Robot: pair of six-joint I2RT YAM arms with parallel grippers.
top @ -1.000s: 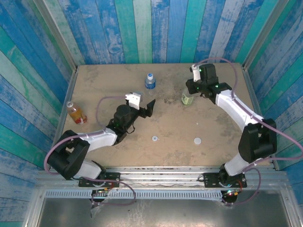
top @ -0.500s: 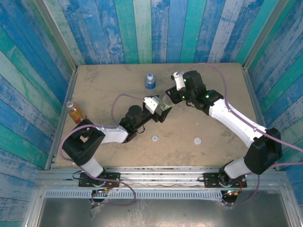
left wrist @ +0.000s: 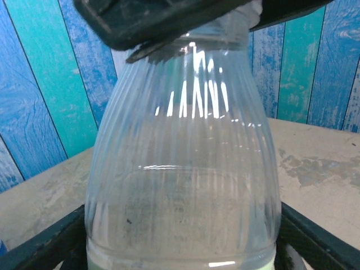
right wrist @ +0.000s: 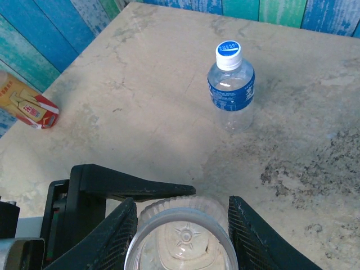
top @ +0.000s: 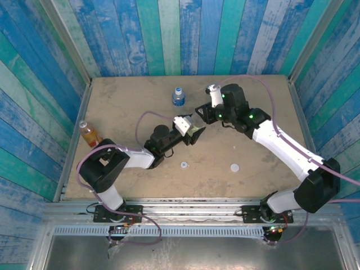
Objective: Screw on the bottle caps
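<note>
Both arms have swung in from the sides and meet over the middle of the counter [top: 253,152]. Our left arm [top: 132,158] stretches low and forward, its jaws pressed against the lower body of the pale ribbed bottle [left wrist: 183,169]. Our right arm [top: 281,143] reaches across from above, its jaws pinching that bottle's neck. One loose cap [top: 184,165] and a second cap [top: 234,167] lie on the counter nearer the bases.

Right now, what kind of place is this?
Probably a robot practice booth, not a home. A sandy table is boxed in by blue and green plank walls. Two robot arms, left arm and right arm, are bolted at its near edge. A blue-label bottle and a loose cap sit out.
</note>
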